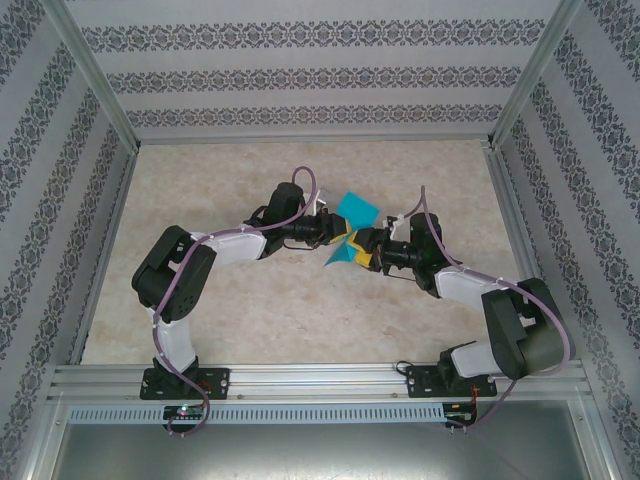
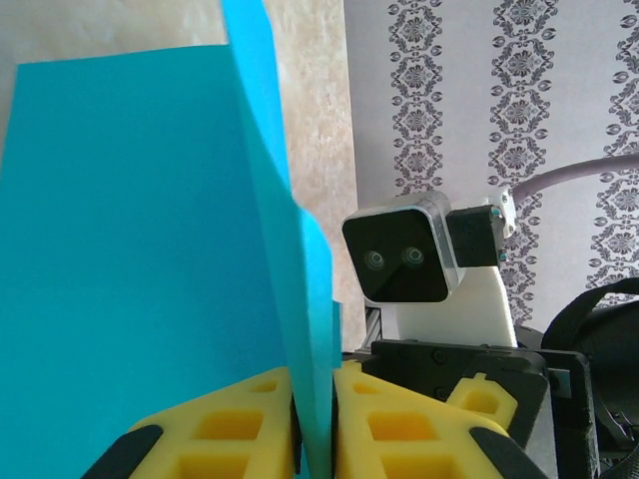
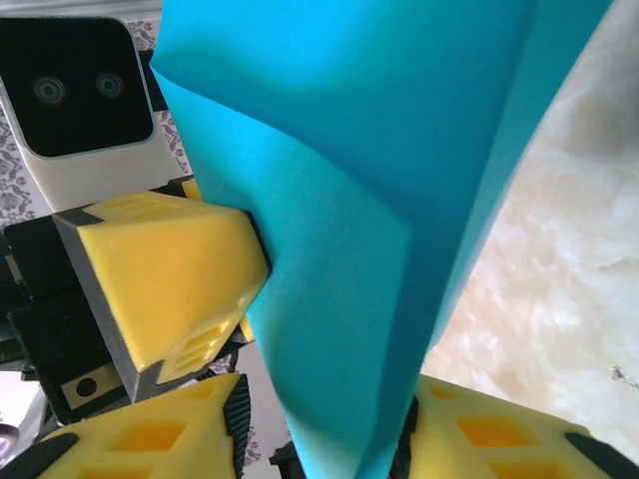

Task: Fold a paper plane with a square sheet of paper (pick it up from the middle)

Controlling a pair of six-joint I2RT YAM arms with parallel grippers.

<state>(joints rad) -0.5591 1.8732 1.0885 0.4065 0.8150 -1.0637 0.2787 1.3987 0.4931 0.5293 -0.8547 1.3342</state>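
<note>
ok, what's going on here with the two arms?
Both arms meet over the middle of the table with the square sheet of paper held up between them. The left gripper is shut on the sheet, which stands bent and partly folded. The right gripper straddles the sheet's lower part, with its jaws open and a gap on one side, so it isn't clamping. There is no plane shape yet.

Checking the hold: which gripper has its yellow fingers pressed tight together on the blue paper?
The left gripper; the right gripper's fingers stand wider apart around the paper.
</note>
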